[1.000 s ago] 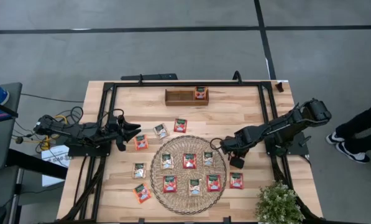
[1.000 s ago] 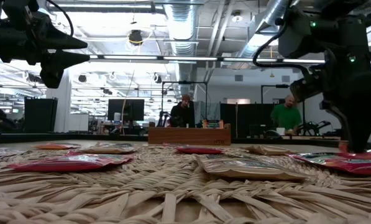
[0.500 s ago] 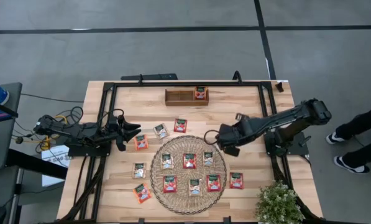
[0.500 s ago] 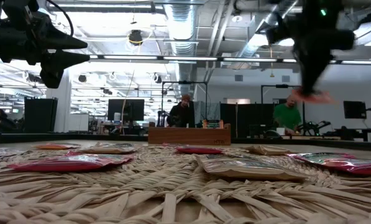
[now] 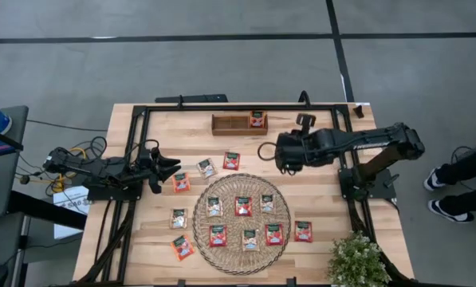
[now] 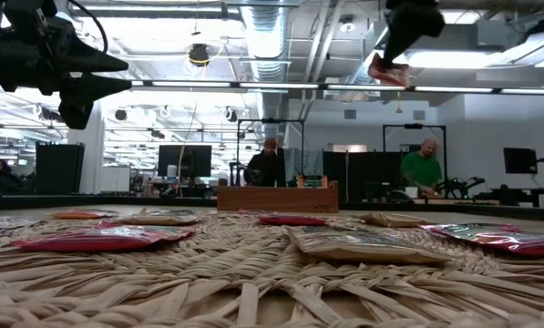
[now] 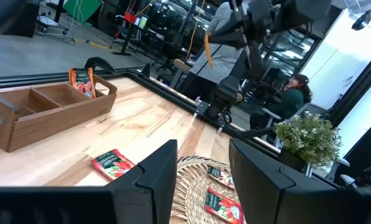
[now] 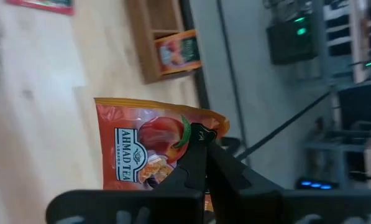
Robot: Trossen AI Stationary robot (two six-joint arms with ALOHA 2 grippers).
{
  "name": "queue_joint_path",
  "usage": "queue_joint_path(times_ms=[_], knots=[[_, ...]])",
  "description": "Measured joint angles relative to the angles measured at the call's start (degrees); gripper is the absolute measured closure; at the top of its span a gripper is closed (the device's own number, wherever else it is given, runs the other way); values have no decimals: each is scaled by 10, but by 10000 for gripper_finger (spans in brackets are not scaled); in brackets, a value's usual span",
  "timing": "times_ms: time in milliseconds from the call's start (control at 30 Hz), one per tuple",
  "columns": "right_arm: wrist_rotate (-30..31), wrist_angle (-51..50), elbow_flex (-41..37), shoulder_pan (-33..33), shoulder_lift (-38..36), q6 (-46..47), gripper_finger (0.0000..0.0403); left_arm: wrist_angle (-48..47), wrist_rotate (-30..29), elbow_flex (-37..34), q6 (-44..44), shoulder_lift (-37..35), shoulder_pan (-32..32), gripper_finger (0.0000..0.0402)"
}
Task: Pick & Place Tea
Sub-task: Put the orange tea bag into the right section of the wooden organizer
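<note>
My right gripper [image 5: 279, 154] hangs high over the table between the woven mat [image 5: 202, 231] and the wooden tray [image 5: 230, 123], shut on a red-orange tea sachet [image 8: 145, 146]. The low view shows that sachet [image 6: 386, 71] far above the table. One sachet [image 5: 257, 119] stands in the tray's right compartment. Several sachets lie flat on the mat, and others lie on the bare wood around it [image 5: 232, 161]. My left gripper [image 5: 172, 167] waits open above the table's left side, beside a red sachet [image 5: 181, 182]. My right gripper pinches the red-orange sachet between its two fingers [image 8: 201, 158], at one side of its printed face [image 8: 173, 140]. The sachet is lifted clear of the table and hangs tilted just below the fingertips [image 6: 386, 71]. The edge they cover is the right one.
A potted plant [image 5: 359, 261] stands at the table's near right corner. A black frame [image 5: 238, 108] runs around the work area. People are in the room beyond the far edge [image 6: 421, 169], and a person's feet [image 5: 441, 177] show to the right of the table.
My right gripper has risen from the table at the mat's right edge, carrying a red-orange sachet up with it. It has swung toward the far edge and the tray, climbing high. The sachet, which lay on the table, is now lifted clear.
</note>
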Motion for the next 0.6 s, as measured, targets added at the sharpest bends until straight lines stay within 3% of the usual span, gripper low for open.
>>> queue_joint_path(times_ms=[167, 433, 600], knots=[[14, 58, 0, -44, 0, -86, 403, 0, 0, 0, 0, 0, 0, 263], [11, 253, 0, -115, 3, -268, 403, 0, 0, 0, 0, 0, 0, 263], [13, 334, 1, -151, 45, -389, 403, 0, 0, 0, 0, 0, 0, 263]])
